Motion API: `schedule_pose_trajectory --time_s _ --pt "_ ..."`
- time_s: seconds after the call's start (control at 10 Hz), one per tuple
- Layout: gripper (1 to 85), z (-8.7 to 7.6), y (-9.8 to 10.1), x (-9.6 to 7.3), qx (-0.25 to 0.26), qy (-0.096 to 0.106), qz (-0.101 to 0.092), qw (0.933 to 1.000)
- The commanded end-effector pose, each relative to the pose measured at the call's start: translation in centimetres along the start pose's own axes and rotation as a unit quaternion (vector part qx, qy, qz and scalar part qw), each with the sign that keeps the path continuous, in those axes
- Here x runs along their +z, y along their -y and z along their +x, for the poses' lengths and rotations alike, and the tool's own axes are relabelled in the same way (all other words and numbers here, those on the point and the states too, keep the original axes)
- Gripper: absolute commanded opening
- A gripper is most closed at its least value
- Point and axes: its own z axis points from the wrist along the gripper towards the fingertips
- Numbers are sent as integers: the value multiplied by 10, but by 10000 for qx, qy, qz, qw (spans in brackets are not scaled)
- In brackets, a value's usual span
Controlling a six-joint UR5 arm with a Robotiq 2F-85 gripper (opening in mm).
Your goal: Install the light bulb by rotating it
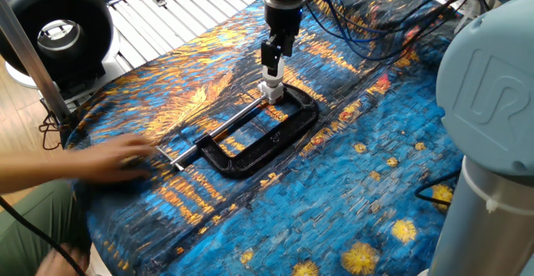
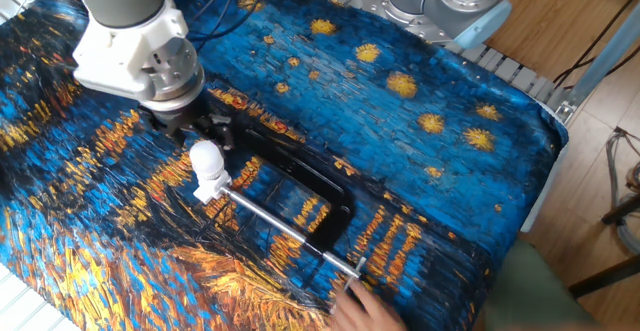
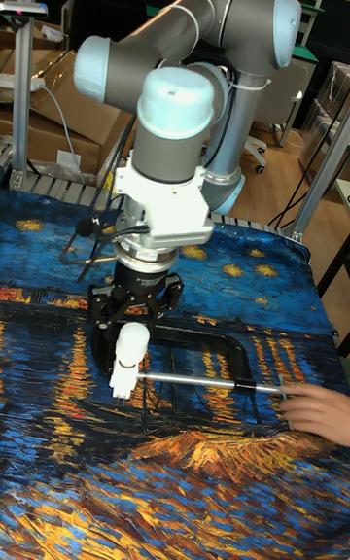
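Observation:
The small white light bulb [image 1: 271, 82] [image 2: 205, 157] [image 3: 131, 341] stands upright in a white socket base [image 2: 211, 187] at the jaw end of a black C-clamp [image 1: 250, 155] [image 2: 322, 189] [image 3: 226, 340]. My gripper [image 1: 271, 62] [image 2: 205, 131] [image 3: 134, 315] hangs just above and behind the bulb's rounded top. It is open, its fingers spread to either side, and the bulb shows whole and untouched in the other fixed view.
A person's hand [image 1: 117, 155] [image 2: 365, 301] [image 3: 316, 411] rests at the handle end of the clamp's silver screw rod [image 2: 285, 231]. The starry blue-and-orange cloth [image 1: 350, 193] covers the table. A black fan [image 1: 54, 30] stands off the far left corner.

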Motion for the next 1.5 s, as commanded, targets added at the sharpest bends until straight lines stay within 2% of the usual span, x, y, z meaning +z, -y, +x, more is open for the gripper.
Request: schedule_pose_trajectory --time_s 0.0,0.1,0.2,0.3,0.4,0.5,0.6,0.7,0.8,0.9,1.0,1.1,1.2,1.3,1.4 --pt "633 6 -10 -24 -810 -332 106 9961" --pt "620 5 -7 -32 -1212 -354 291 9916" --pt "590 0 -14 -37 -1255 -304 250 9913" --pt "507 -9 -20 -42 -1271 -189 239 9914" --pt "487 -11 -24 -48 -1263 -227 198 9915" --pt "417 -20 -31 -56 -894 -235 239 9954" --pt "183 -36 -38 -63 -208 -122 349 9991" --pt "53 -35 -28 -67 -185 -243 690 9972" --pt "13 -35 -41 -66 -5 -243 451 9987" --pt "113 -48 -59 -65 434 -65 144 9989" --pt "80 -55 -50 -66 336 -100 379 9987" --pt "33 -37 -29 -67 -116 -528 746 9957" --pt "37 -24 -37 -71 28 -860 742 9935" --pt "50 -6 -30 -71 239 -1229 960 9875" --pt "10 -1 -23 -73 233 -1312 1102 9849"
